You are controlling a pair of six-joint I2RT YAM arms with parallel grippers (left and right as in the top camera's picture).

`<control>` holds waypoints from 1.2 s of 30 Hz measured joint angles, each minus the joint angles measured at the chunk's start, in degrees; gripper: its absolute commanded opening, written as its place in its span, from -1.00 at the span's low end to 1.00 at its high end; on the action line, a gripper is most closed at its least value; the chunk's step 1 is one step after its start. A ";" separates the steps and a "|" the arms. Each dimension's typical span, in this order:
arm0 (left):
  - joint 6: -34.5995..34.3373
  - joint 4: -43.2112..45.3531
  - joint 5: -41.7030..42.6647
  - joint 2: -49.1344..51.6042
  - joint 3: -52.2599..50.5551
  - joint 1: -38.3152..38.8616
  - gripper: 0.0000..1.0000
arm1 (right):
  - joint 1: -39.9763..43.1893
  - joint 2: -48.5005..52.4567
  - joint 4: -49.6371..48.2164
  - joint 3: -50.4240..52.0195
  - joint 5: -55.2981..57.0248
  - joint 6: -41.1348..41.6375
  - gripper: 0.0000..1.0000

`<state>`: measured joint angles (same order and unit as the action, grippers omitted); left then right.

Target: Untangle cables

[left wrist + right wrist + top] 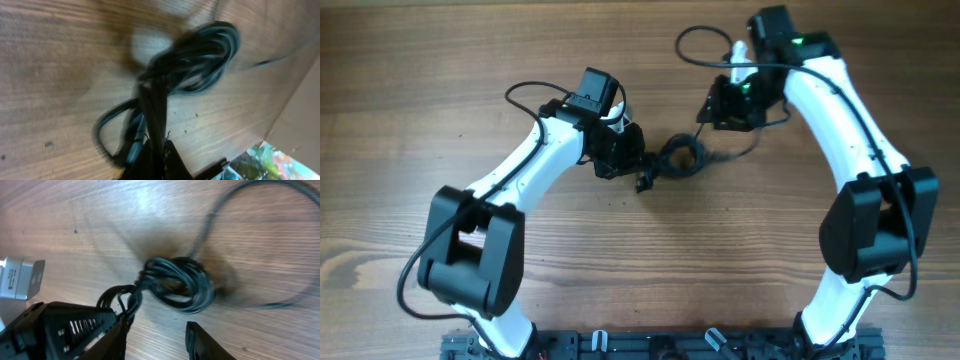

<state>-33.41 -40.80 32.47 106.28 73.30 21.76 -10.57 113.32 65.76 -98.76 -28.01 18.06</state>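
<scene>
The cables (680,155) are black, with a faint grey-green sheen where light catches them. The bench (420,80) is warm brown wood, striped with fine darker grain lines. The left arm (535,160) and the right arm (840,110) have white links and black joints. A small green light (798,42) glows on the right one. In the right wrist view a block (20,277) is pale grey.
</scene>
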 measured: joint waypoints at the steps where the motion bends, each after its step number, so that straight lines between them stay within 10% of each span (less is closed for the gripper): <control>1: -0.50 0.96 -0.04 0.48 -0.20 -0.15 -0.92 | 0.55 -0.07 0.09 0.00 -0.02 -0.22 0.05; 16: -1.55 4.20 7.10 9.92 -2.16 -14.36 -0.92 | -10.29 -2.45 -3.48 0.02 -1.77 4.66 0.05; 36: -0.31 5.49 6.78 9.79 -7.10 -14.29 -0.92 | -19.45 -0.28 -32.94 18.38 0.02 5.62 -0.32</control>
<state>-33.71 -35.31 39.24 116.07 66.19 7.46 -30.02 113.03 32.82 -80.38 -27.99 23.68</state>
